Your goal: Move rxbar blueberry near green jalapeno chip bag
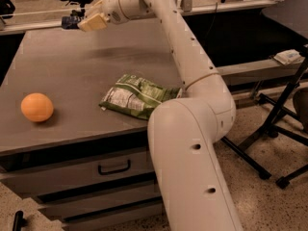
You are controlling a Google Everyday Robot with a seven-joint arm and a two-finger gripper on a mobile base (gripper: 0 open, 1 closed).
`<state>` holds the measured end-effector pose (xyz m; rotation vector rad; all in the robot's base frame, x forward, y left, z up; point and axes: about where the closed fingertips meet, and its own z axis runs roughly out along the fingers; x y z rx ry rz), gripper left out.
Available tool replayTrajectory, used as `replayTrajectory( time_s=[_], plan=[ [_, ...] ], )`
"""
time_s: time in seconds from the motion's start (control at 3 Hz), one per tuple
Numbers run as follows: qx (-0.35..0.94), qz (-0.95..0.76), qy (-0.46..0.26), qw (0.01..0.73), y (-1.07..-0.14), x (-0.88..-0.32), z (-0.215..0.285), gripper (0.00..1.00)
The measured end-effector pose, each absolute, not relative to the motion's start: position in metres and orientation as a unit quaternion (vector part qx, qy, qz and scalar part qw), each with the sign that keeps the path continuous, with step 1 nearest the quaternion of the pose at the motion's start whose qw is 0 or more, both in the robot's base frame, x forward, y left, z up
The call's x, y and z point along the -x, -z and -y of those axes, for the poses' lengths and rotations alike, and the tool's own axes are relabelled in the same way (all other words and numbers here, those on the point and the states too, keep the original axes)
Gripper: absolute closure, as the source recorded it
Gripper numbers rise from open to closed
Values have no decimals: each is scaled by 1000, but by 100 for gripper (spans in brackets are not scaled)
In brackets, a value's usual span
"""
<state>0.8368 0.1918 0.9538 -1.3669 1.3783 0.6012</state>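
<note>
Camera view, and the gripper point(84, 23) is up at the far left corner of the bench point(82, 66), raised above the surface. It's closed narrow on the snack bar point(71, 22). The dark little wrapper pokes out to the left of the tan fingertips point(94, 22), right over the far edge. The bar looks off the bench top, held in the air.

The white arm point(192, 66) sweeps in from the near right corner, rises in a big bend and reaches across to that far left corner.

Down on the bench, the chip bag point(137, 96) lies flat and crumpled near the front edge, toward the near right corner. Its white label panel faces up, and its right end is tucked behind the arm's thick lower link. Bag and bar are well apart, with most of the bench between them.

An orange point(37, 107) sits near the left edge, close to the near left corner and well clear of the bag.

Below the front edge is a drawer with a dark handle point(114, 168). To the right of the bench, a black stand point(269, 124) spreads its legs on the speckled floor.
</note>
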Motion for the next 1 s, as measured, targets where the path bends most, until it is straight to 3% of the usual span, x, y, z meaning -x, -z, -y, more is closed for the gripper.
replayTrajectory(
  time_s=[1.0],
  plan=[
    [537, -624, -259, 505, -975, -804, -137, 100]
  ],
)
